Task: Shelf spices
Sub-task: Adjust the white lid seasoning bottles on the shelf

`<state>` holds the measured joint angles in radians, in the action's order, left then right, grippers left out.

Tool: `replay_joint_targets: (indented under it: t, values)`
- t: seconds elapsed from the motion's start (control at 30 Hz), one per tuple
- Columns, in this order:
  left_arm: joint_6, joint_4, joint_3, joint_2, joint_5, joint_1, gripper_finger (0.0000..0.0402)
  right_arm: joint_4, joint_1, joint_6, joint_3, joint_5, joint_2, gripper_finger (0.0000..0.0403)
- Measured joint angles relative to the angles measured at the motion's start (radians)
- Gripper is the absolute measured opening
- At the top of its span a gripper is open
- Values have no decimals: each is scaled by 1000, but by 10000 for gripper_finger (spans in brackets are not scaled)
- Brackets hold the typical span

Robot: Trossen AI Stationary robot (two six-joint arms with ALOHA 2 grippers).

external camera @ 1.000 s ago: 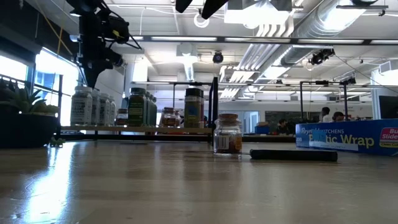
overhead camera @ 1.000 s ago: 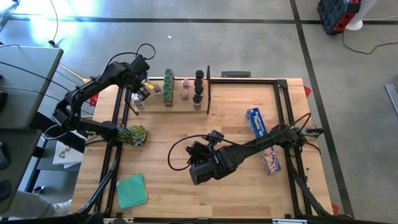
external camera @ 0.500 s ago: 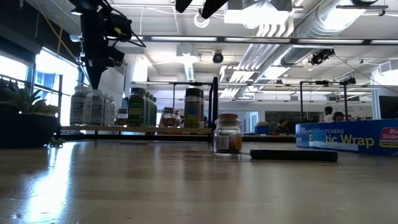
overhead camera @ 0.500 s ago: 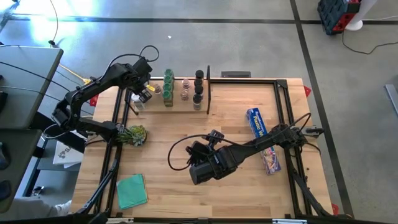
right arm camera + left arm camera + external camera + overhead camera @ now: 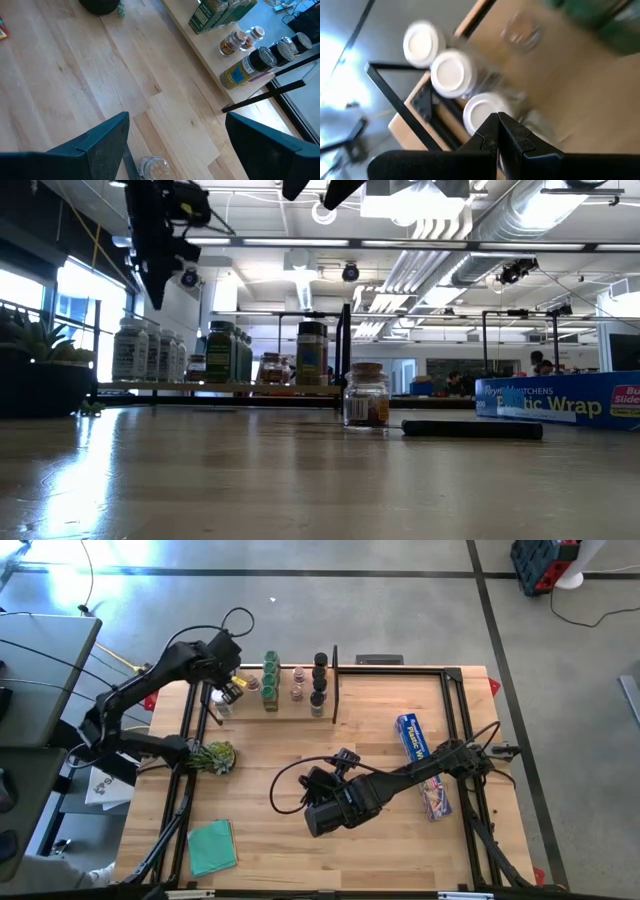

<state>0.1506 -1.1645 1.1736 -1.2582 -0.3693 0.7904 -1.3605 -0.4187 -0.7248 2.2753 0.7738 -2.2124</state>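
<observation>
The shelf (image 5: 275,705) holds most of the jars, three white-capped ones (image 5: 451,72) just below the left gripper (image 5: 498,131), whose jaws are pressed together and empty, while the right gripper (image 5: 175,145) hangs with jaws wide apart directly above a lone jar (image 5: 150,167) on the table

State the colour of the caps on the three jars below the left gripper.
White. The three caps show best in the left wrist view, just beyond the shut left gripper.
</observation>
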Motion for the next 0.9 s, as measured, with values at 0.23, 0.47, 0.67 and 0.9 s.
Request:
replay_joint_targets:
  t: [0.23, 0.47, 0.67, 0.9]
  values:
    - [-136, 1, 38, 152, 114, -127, 0, 0, 2, 10, 0, 3, 0, 326]
    - [-236, 8, 17, 359, 121, -337, 0, 71, 8, 92, 0, 4, -27, 326]
    - [-388, -28, -42, 426, -26, -376, 0, 229, 25, 232, 0, -76, -55, 326]
    - [-376, -23, -47, 304, -175, -273, 0, 280, 26, 263, 0, -98, -58, 326]
